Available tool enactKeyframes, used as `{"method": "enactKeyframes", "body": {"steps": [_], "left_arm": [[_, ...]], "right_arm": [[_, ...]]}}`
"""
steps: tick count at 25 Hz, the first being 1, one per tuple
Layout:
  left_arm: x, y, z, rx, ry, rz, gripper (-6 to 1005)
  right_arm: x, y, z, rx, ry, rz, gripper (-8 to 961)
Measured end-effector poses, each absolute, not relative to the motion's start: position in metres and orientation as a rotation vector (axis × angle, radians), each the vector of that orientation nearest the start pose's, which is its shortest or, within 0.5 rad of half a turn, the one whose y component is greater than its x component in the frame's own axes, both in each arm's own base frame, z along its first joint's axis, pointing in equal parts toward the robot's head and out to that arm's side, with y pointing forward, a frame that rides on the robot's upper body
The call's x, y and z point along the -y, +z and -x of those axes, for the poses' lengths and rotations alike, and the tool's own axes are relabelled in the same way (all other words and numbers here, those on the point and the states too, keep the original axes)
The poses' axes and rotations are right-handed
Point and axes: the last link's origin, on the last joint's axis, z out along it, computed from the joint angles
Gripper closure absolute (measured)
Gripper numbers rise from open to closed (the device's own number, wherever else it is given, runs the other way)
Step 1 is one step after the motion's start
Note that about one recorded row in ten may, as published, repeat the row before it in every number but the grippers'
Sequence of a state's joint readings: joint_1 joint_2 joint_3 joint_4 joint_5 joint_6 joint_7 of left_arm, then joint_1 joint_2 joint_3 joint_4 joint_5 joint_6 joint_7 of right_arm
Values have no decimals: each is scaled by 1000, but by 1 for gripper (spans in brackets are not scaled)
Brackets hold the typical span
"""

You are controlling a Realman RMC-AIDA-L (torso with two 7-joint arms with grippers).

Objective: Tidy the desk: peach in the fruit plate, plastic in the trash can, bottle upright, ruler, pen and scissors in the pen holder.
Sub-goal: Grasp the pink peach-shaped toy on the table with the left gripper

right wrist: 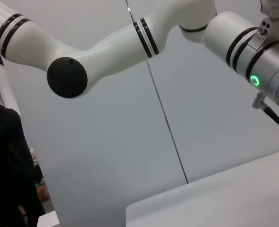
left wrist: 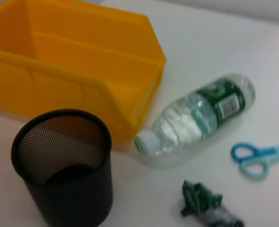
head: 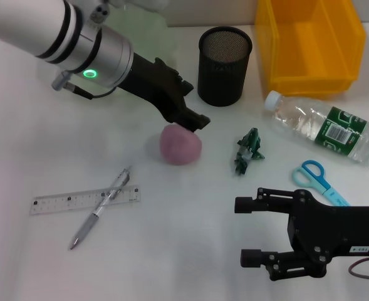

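Observation:
A pink peach (head: 180, 145) lies mid-table, and my left gripper (head: 197, 121) hangs just over its far side. The black mesh pen holder (head: 225, 64) (left wrist: 63, 165) stands behind it. A clear bottle (head: 325, 125) (left wrist: 201, 118) with a green label lies on its side. The crumpled green plastic (head: 248, 151) (left wrist: 201, 201) lies between peach and bottle. Blue scissors (head: 319, 182) (left wrist: 260, 158) lie flat beside my right gripper (head: 247, 231), which hangs open and empty at the front right. A clear ruler (head: 84, 200) lies front left with the pen (head: 103, 207) across it. A pale green fruit plate (head: 143, 37) shows partly behind the left arm.
A yellow bin (head: 309, 44) (left wrist: 82, 71) stands at the back right next to the pen holder. The right wrist view shows only the left arm (right wrist: 144, 42), a grey wall and a person (right wrist: 6, 156) beyond the table.

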State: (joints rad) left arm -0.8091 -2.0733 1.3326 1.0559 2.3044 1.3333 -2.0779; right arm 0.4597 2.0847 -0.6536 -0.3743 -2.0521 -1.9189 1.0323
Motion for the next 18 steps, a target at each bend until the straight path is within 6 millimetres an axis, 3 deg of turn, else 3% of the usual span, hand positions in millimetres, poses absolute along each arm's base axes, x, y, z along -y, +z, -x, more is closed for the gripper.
{"method": "enactKeyframes", "body": {"steps": [8,18], "left_arm": [[-389,-40,117,116,466,2854,219],[-387,-48,119,132,481,2869,220]], "right_arm": [[-237,-32,-259,-435,1189,2939,149],[-235,-32,-259,-433,1209,2925,150]]}}
